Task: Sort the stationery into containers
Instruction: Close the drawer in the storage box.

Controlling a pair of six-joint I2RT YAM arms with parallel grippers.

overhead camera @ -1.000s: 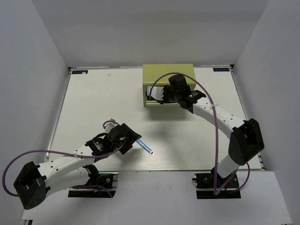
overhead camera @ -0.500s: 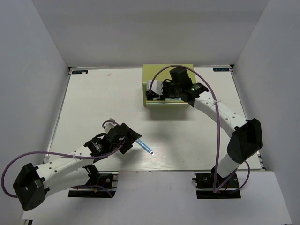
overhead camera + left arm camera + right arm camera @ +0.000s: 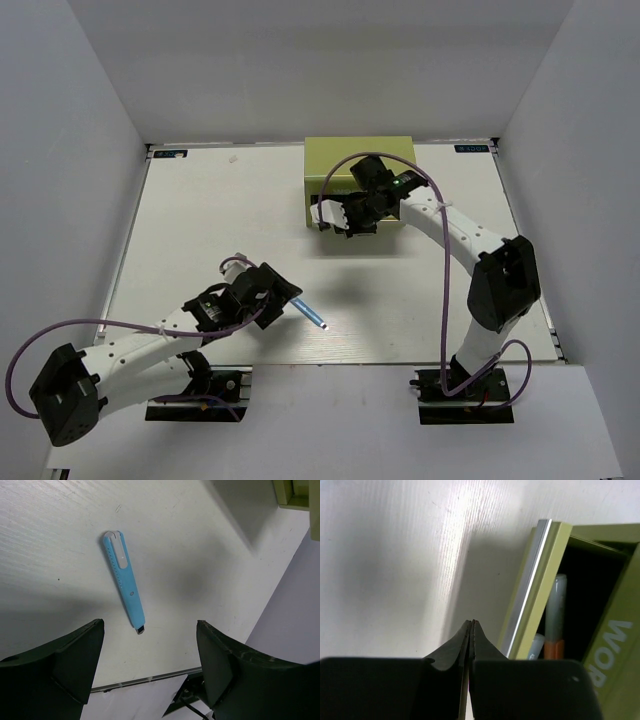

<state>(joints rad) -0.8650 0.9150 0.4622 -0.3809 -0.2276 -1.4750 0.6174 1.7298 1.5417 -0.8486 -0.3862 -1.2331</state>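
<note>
A light blue pen [image 3: 123, 580] lies flat on the white table, just ahead of my open, empty left gripper [image 3: 150, 662]; from above, the pen [image 3: 312, 314] sits right of that gripper [image 3: 280, 298]. The lime-green chest [image 3: 360, 158] stands at the back. One of its drawers [image 3: 530, 585] is pulled out; inside lie an orange pen with a greyish cap [image 3: 554, 615] and part of a pale pen [image 3: 536, 645]. My right gripper [image 3: 471, 628] is shut on nothing, just left of the drawer's edge, and hovers at the chest's front [image 3: 338, 215].
White lettering [image 3: 616, 645] marks the chest's front. Grey walls close in the table [image 3: 220, 230] on the left, right and back. The table's near edge [image 3: 150, 679] runs close below the left gripper.
The right gripper's jaws have shut with nothing between them, and it has drawn back a little from the drawer toward the near side. The left arm and the light blue pen have stayed put.
</note>
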